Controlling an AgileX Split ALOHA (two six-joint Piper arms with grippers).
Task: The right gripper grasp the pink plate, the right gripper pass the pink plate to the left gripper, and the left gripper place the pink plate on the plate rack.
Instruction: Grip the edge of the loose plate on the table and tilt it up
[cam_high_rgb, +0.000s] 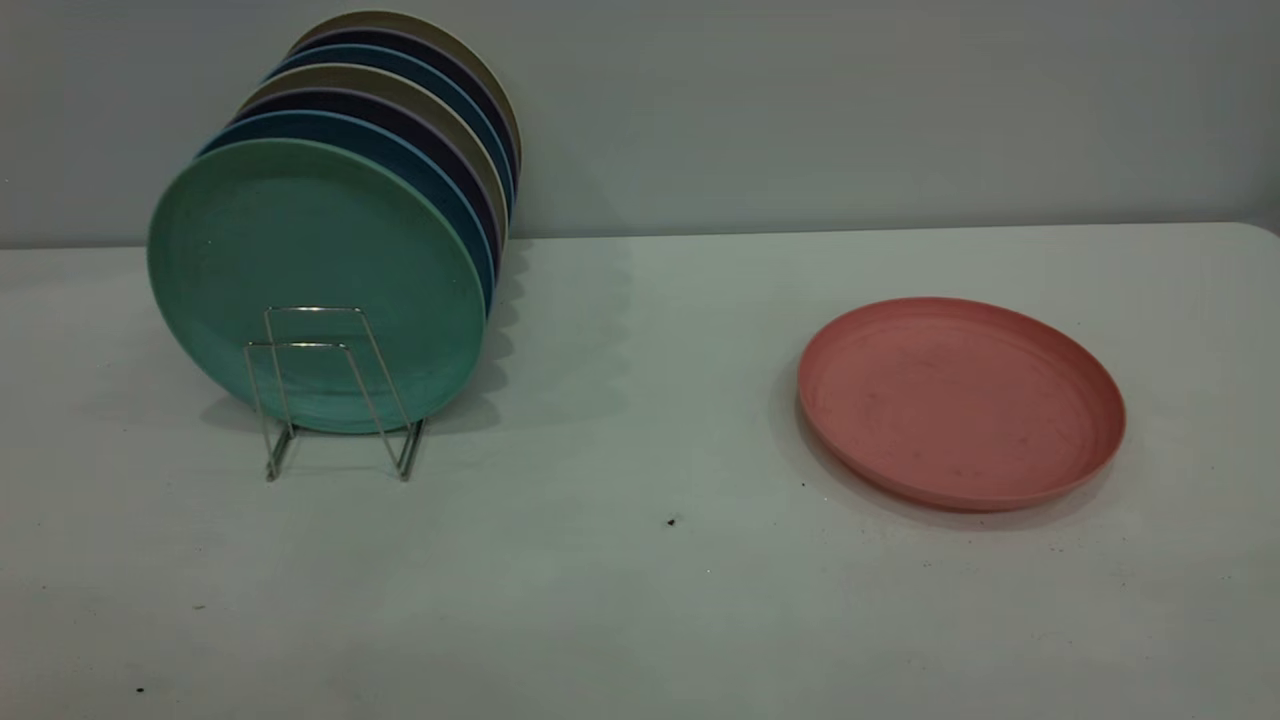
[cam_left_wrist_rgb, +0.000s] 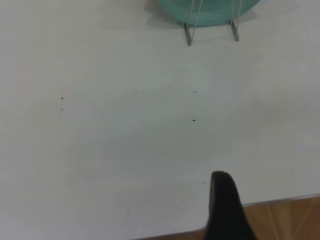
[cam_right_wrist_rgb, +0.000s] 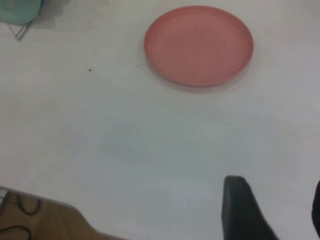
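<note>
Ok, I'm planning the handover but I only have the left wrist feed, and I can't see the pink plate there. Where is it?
Observer: The pink plate lies flat on the table, at the exterior view's right, well apart from the plate rack.
Operator: Is anything holding it?
Observer: No. In the right wrist view the right gripper hangs open over bare table, short of the plate.
Operator: Any room on the rack?
Observer: A teal-green plate stands foremost, with more plates behind it. The wire loops in front of it hold nothing.
</note>
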